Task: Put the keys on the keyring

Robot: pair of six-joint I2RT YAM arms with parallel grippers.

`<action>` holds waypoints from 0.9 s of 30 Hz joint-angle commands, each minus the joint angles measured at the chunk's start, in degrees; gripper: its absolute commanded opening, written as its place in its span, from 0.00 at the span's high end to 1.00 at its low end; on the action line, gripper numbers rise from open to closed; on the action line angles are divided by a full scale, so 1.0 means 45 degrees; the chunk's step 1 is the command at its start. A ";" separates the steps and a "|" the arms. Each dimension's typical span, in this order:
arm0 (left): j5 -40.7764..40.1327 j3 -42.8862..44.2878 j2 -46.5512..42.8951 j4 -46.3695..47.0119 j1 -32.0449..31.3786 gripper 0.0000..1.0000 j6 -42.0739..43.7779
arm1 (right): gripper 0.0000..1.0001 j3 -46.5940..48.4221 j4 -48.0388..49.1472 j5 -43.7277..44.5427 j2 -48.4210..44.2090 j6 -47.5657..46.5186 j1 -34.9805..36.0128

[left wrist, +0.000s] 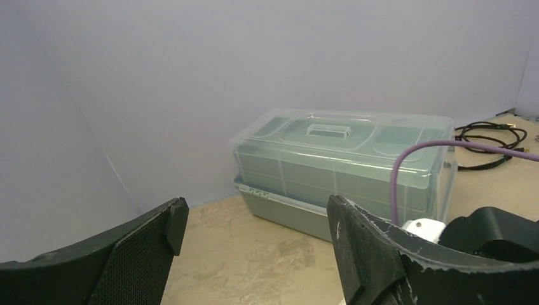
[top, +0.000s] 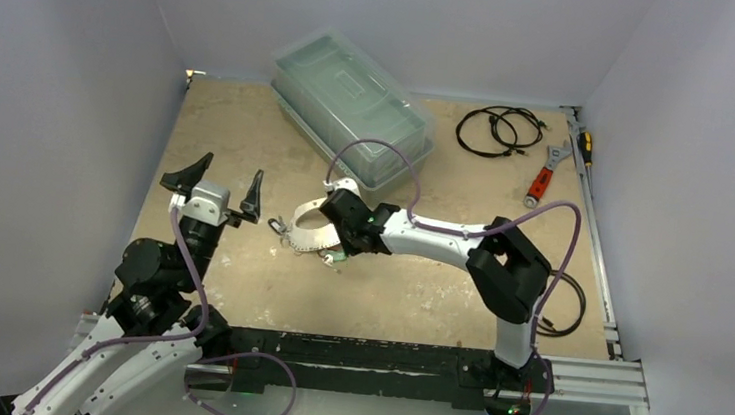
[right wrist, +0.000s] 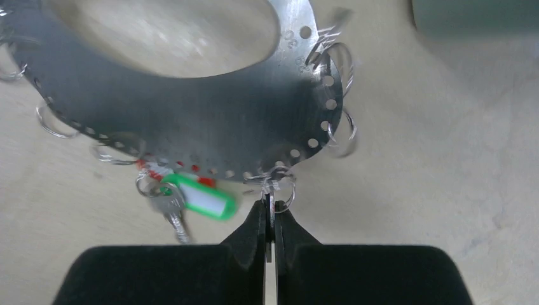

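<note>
At the far left, the left gripper (top: 224, 183) hangs above the tan table (top: 235, 296). Its black fingers (left wrist: 143, 251) are spread wide with nothing between them. The left wrist view looks between them to a pale green storage box (left wrist: 343, 165) with a clear lid, which stands by the back wall. No writing on it can be read.

Just right of that gripper is the keyring (top: 304, 217), a flat silver plate with small holes along its rim. It is tilted, with its lower edge near the table. Thin wire rings hang from several of the holes.

In the right wrist view, the right gripper (right wrist: 271, 213) is clenched on a small split ring (right wrist: 281, 189) that hangs from the rim of the plate (right wrist: 191, 121).

Left of that grip, the keys (right wrist: 173, 213) dangle from the rim. There is a silver key beside a green tag (right wrist: 202, 199). The tag's white label window is too blurred to read, and a bit of red shows behind it.

Further right, near the back edge, are a coiled black cable (top: 496, 130) and a red-handled wrench (top: 545, 178). A yellow-and-black screwdriver (top: 586, 146) lies along the rail.
</note>
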 commanded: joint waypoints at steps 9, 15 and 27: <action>0.0397 0.0135 0.0691 -0.0095 -0.0012 0.18 -0.0319 | 1.00 -0.2254 0.1219 0.0025 -0.2937 0.0627 -0.0119; 0.0452 0.0120 0.0760 -0.0076 0.0016 0.18 -0.0306 | 1.00 -0.3255 0.1561 -0.0181 -0.3184 0.0405 -0.0133; 0.0650 0.0169 0.0871 -0.0115 0.0006 0.18 -0.0341 | 1.00 -0.4654 0.1264 -0.1935 -0.3645 0.0447 -0.0094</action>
